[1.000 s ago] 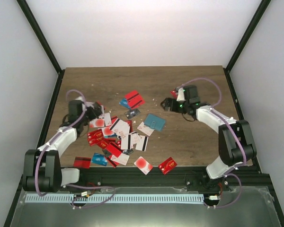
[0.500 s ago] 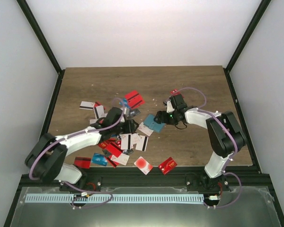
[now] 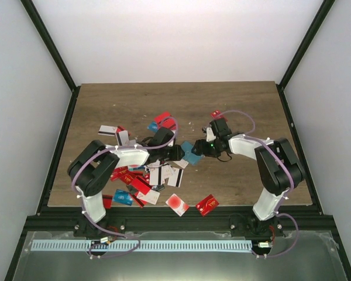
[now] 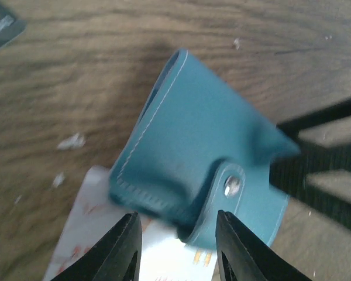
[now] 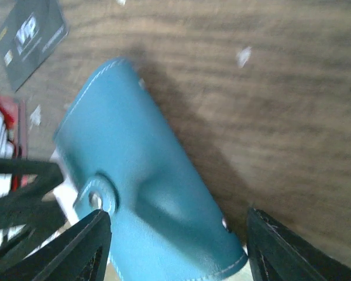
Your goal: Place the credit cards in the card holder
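top view: card holder, teal, lies mid-table just right of the card spread, with both arms converging on it. left gripper comes in from the left, right gripper from the right, the holder between them. credit cards are heaped left of centre. a red card lies above the heap. two loose ones sit near the front edge, a white card with a red dot and a red vip card. left wrist view: card holder is folded closed, snap tab fastened (stud catching light), and its near corner rests on a white card. left gripper has its fingers spread apart, the tab edge just ahead of the tips; contact cannot be told. right wrist view: card holder runs diagonally across the wood. right gripper is spread wide, fingers flanking the holder's lower end, pinching it by its two edges. a dark vip card lies at upper left.
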### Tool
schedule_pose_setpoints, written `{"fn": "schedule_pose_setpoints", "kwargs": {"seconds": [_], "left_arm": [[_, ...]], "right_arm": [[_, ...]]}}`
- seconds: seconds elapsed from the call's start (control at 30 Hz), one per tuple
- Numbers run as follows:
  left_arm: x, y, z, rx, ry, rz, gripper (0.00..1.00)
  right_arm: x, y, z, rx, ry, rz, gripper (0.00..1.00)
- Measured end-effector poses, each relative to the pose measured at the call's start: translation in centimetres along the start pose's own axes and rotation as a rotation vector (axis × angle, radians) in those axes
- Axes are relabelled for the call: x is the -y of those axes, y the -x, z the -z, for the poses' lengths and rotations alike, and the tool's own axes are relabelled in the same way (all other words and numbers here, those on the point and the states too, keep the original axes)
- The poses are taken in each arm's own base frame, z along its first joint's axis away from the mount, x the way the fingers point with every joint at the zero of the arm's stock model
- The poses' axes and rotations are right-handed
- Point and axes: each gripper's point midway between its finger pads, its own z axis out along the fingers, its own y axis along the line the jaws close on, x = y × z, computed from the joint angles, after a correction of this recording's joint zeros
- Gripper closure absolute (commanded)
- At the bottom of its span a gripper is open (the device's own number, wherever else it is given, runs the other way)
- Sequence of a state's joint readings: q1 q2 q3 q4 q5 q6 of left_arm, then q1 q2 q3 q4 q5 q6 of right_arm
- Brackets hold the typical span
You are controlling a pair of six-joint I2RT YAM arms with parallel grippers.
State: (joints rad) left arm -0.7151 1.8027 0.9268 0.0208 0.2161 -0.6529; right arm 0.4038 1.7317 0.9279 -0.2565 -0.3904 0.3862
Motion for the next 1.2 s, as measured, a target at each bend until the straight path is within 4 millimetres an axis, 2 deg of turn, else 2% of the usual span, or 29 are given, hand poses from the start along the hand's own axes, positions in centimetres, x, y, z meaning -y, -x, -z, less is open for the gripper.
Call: {"fn": "schedule_pose_setpoints", "kwargs": {"seconds": [0.07,0.27,0.47,0.67,0.87,1.07,1.2], "left_arm": [[0.3,0.6,-0.7,0.002,-0.002,-0.010,0.63],[1.3,2.2,-3.1,-0.009,-0.022,-0.059,0.62],[2.0,2.8,-3.5,-0.018,-0.049,-0.118,0.56],[2.3,2.8,-1.5,-0.024,-0.028,-0.191,0.53],[3.2,3.2,0.8,0.003,-0.043,-0.246,0.55],[2.2,1.7,0.5,-0.041,-0.033,-0.259,0.51],[1.9,1.0,-0.2,-0.065,-0.038,-0.254,0.51]], "right_arm": [[-0.3,-0.7,0.1,-0.015,0.026,-0.009,0.36],[-1.6,-4.6,1.0,-0.089,0.144,-0.040,0.35],[-1.5,-6.1,2.1,-0.102,0.136,-0.066,0.28],[-1.0,-4.7,3.8,-0.017,0.064,-0.090,0.28],[0.4,-3.0,4.1,0.023,0.087,-0.211,0.34],[0.4,-2.7,2.9,-0.006,0.178,-0.278,0.42],[0.1,-3.1,1.8,-0.046,0.226,-0.299,0.53]]}}
